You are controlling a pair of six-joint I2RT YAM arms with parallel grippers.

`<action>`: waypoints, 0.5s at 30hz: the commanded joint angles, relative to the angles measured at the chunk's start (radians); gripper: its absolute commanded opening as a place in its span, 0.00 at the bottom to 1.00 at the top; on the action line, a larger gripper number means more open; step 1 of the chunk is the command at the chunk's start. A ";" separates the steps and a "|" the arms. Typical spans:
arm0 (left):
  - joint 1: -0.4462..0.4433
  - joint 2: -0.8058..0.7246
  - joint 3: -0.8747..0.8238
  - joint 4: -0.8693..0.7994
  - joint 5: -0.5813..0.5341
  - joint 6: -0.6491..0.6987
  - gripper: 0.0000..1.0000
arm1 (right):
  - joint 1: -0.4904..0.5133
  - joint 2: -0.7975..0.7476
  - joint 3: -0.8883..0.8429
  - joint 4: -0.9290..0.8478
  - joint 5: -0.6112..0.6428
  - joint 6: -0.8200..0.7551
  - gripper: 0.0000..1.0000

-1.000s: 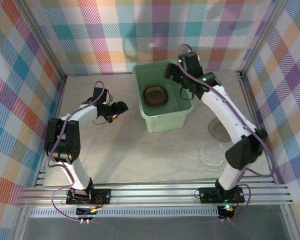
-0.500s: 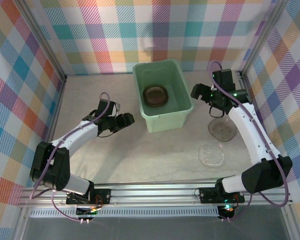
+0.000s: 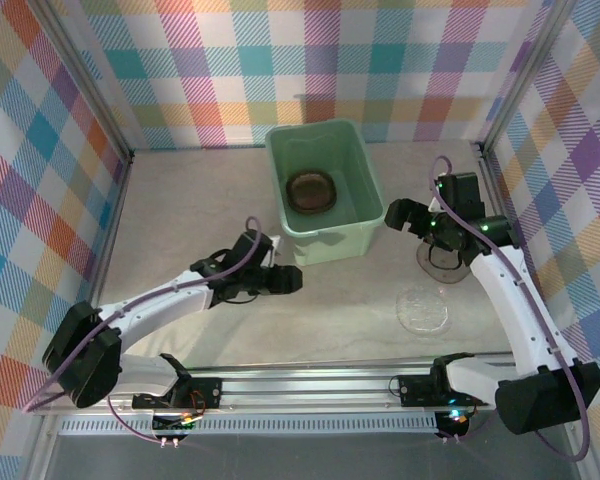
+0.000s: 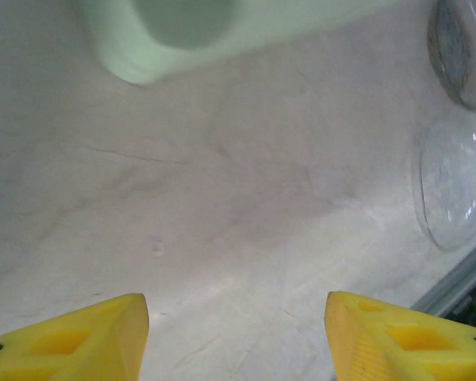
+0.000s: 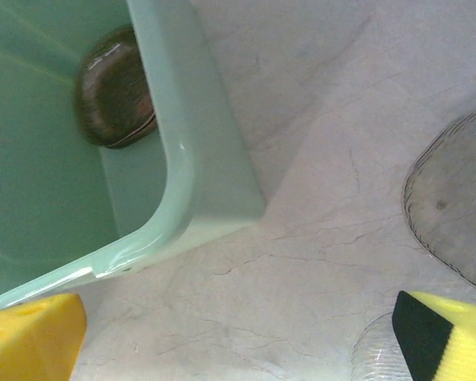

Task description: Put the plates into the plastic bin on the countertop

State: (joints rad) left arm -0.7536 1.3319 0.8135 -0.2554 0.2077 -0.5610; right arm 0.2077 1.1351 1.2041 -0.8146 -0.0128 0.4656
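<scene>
1. Both tools have moved nearward since earlier. Overhead, the left tool [image 3: 285,280] sits off the plastic bin's [image 3: 330,245] front-left corner and the right tool [image 3: 398,215] just right of the bin; brown plates [image 3: 311,190] lie inside.
2. Left wrist: tool wide, empty; clear plate [image 4: 452,186] on the bench [image 4: 222,198] right of the bin.
3. Right wrist: tool wide, empty — smoky plate [image 5: 452,206] right of the bin.

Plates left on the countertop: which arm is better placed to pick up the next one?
Right. The right fingers hang open close to the smoky plate and the clear plate; the left fingers, also open, are farther away.
</scene>
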 commanded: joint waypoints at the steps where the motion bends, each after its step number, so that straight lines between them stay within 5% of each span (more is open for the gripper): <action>1: -0.102 0.098 0.098 0.062 -0.048 0.018 0.60 | -0.007 -0.040 -0.012 -0.015 -0.019 -0.019 0.99; 15: -0.299 0.509 0.367 0.199 0.006 -0.011 0.60 | -0.013 -0.154 -0.042 -0.049 0.018 -0.011 0.99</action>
State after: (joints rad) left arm -1.0245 1.8065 1.1290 -0.0895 0.1917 -0.5648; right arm 0.2020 0.9985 1.1786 -0.8402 -0.0067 0.4622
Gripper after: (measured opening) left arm 0.603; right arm 0.991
